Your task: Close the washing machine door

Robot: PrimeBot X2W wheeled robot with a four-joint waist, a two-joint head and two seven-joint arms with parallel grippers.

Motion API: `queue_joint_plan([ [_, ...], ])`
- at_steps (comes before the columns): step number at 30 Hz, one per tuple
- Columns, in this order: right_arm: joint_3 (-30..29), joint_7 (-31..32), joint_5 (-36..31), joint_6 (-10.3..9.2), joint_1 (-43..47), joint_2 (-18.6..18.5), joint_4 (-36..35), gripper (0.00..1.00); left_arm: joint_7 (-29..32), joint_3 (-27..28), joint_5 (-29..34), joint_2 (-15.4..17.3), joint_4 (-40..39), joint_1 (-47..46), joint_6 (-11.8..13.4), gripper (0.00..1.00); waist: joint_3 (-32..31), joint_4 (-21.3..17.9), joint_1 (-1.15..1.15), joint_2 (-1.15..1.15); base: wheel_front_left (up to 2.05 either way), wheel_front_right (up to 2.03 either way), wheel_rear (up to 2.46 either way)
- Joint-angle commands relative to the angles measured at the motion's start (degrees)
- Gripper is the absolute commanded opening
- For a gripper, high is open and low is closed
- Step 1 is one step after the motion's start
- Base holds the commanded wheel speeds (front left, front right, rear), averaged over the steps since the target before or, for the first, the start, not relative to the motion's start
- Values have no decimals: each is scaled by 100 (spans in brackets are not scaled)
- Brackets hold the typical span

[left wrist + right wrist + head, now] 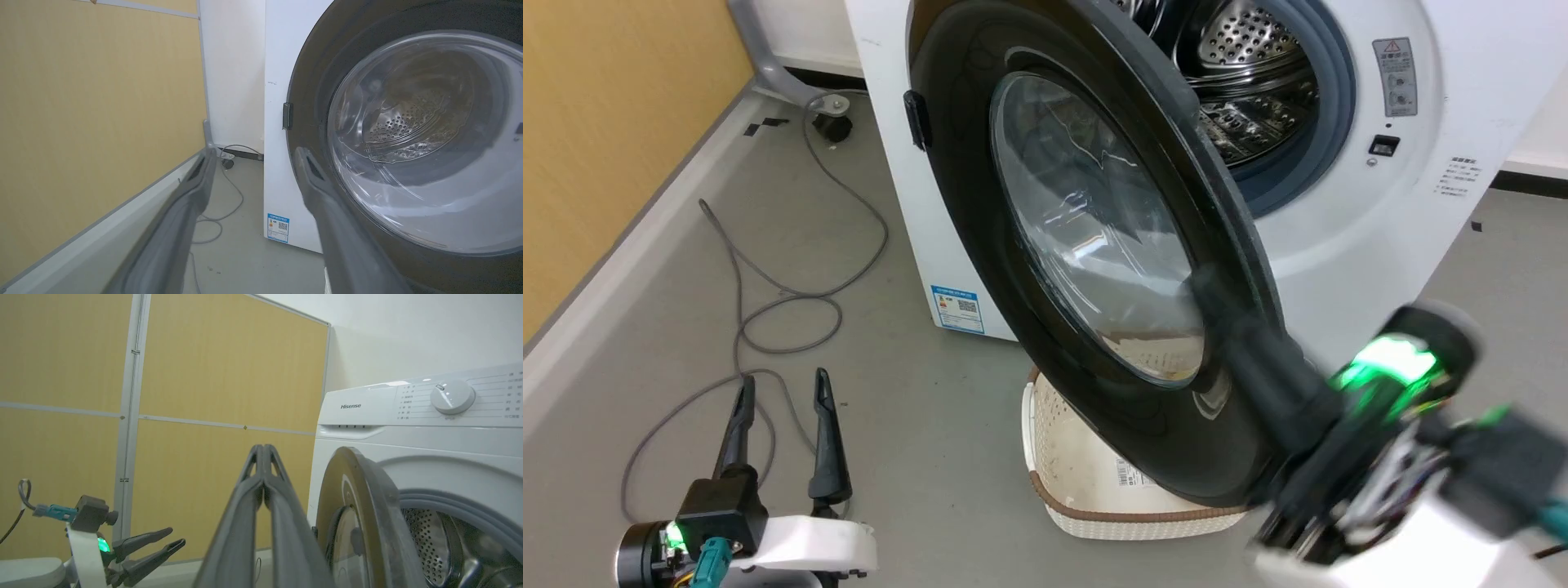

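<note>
Washing machine door (1094, 245) stands half open on the washing machine (1347, 245). The right gripper (263, 451), fingers pressed together, is in the air beside its outer face, seemingly to push. The left gripper (784, 382) waits spread, well left.

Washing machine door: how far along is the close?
Done: nothing that shows; the washing machine door stands open at an angle, the drum in view behind it. In hand: the right tool, fingers shut, is beside the door's outer face near its free edge, not yet on it. The left tool hangs open, apart from the door. Left: swing the door against the washing machine until it latches.
</note>
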Motion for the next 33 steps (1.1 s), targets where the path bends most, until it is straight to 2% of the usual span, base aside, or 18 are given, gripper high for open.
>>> queue_joint_plan([
  [1, 216, -24, 16, 5, -20, -146, 123, 0, -26, 43, 64, -49, 19, 86, -66, 100, -5, -22, -1, 0, 0, 0, 0],
  [8, 1352, -24, 160, 5, 54, -701, 1083, 0, -26, 234, 227, -235, 45, 85, -252, 100, 12, -122, -1, 0, 0, 0, 0],
  [16, 1772, -24, 348, 5, 50, -852, 1917, 0, -26, 352, 360, -347, 38, 54, -377, 100, 114, -200, -1, 0, 0, 0, 0],
  [23, 1430, -24, 382, 5, -20, -856, 2672, 0, -26, 392, 450, -418, 32, -8, -446, 100, 244, -237, -1, 0, 0, 0, 0],
  [33, 40, -24, 151, 5, -171, -707, 3179, 0, -26, 326, 542, -469, -41, -173, -478, 100, 552, -255, -1, 0, 0, 0, 0],
])
